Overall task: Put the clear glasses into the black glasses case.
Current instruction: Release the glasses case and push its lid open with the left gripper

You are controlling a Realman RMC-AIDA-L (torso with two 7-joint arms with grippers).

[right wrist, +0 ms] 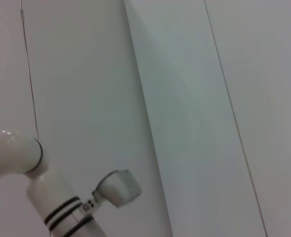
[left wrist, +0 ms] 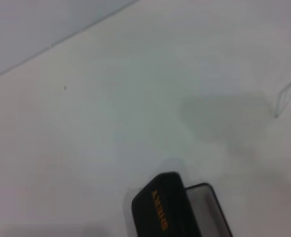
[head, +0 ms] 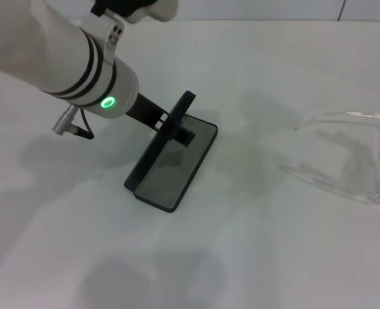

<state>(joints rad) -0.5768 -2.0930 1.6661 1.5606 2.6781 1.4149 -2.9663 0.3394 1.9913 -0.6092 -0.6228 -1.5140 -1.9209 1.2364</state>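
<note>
The black glasses case (head: 177, 168) lies open at the table's middle, grey lining up, its lid (head: 167, 132) standing nearly upright. My left gripper (head: 176, 129) reaches in from the left, black fingers on either side of the lid and starting to close on it. In the left wrist view the lid (left wrist: 160, 210) shows orange lettering, with the base's rim (left wrist: 210, 195) beside it. The clear glasses (head: 354, 161) lie on the table far to the right of the case, arms pointing left; one arm tip (left wrist: 287, 96) shows in the left wrist view. My right gripper is out of view.
The white table (head: 254, 257) carries only the case and the glasses. My left arm (head: 67, 58) crosses the upper left with a green light on its wrist. The right wrist view faces a pale panelled wall (right wrist: 195, 98) and the left arm (right wrist: 47, 197).
</note>
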